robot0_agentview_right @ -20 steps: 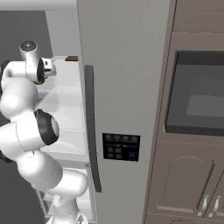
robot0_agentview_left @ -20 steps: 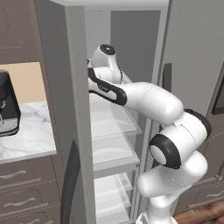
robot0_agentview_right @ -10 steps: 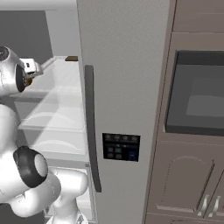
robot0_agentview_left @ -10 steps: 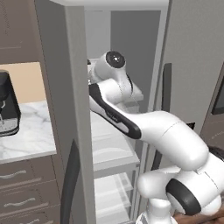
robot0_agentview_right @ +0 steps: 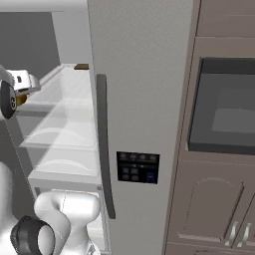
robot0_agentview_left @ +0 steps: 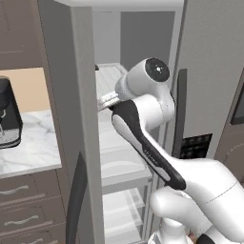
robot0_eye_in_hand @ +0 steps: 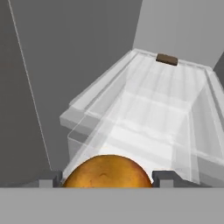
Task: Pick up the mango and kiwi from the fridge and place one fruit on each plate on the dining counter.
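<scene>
The mango [robot0_eye_in_hand: 107,171], rounded and orange-yellow, sits between my gripper's [robot0_eye_in_hand: 107,180] two dark fingertips [robot0_eye_in_hand: 49,179] in the hand view, and the gripper is shut on it. In the right base view the gripper [robot0_agentview_right: 22,85] is at the left edge, in front of the fridge's upper shelf, with a sliver of orange mango [robot0_agentview_right: 20,100] beneath it. The fridge [robot0_agentview_right: 139,74] stands open, showing white walls and clear glass shelves [robot0_eye_in_hand: 153,113]. In the left base view the hand [robot0_agentview_left: 108,98] is partly hidden behind the open door's edge [robot0_agentview_left: 88,119]. The kiwi, the plates and the dining counter are out of view.
A small brown object [robot0_eye_in_hand: 167,59] lies at the back of the upper shelf. A marble worktop [robot0_agentview_left: 28,152] with a black coffee machine [robot0_agentview_left: 8,114] is left of the fridge. A built-in oven [robot0_agentview_right: 224,109] in brown cabinetry is to the right.
My hand has drawn back out of the fridge shelf, toward the open side, with the mango still held. The arm's elbow swung forward and lower.
</scene>
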Motion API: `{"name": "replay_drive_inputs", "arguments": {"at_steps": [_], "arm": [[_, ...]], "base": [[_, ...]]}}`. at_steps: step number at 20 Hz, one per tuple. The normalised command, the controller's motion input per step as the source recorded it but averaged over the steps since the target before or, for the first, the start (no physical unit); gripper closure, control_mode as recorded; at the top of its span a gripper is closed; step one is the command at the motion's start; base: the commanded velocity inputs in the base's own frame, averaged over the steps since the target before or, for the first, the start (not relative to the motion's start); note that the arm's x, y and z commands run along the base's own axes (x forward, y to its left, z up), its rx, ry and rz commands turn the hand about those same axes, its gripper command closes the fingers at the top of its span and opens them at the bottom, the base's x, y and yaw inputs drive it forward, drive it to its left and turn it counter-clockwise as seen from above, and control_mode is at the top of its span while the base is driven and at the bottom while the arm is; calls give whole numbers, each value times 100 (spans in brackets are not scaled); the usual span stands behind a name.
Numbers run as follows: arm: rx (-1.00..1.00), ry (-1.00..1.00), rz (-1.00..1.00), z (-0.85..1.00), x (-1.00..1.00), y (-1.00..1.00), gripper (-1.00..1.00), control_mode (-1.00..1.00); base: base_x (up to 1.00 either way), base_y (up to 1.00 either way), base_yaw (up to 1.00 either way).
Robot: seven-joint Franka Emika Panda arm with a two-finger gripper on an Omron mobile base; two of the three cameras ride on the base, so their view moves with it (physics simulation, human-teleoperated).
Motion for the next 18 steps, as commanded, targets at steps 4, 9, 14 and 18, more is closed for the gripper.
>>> {"name": "replay_drive_inputs", "arguments": {"at_steps": [4,9,14,18], "arm": [[6,0,0,-3,-100,-61,100,-100],[11,-3,-5,-21,-95,-50,100,-100],[2,-4,0,-11,-59,-13,100,100],[0,0,0,0,0,0,100,100]], "base": [[0,0,0],[0,0,0],[-19,-1,0],[-98,-5,0]]}}
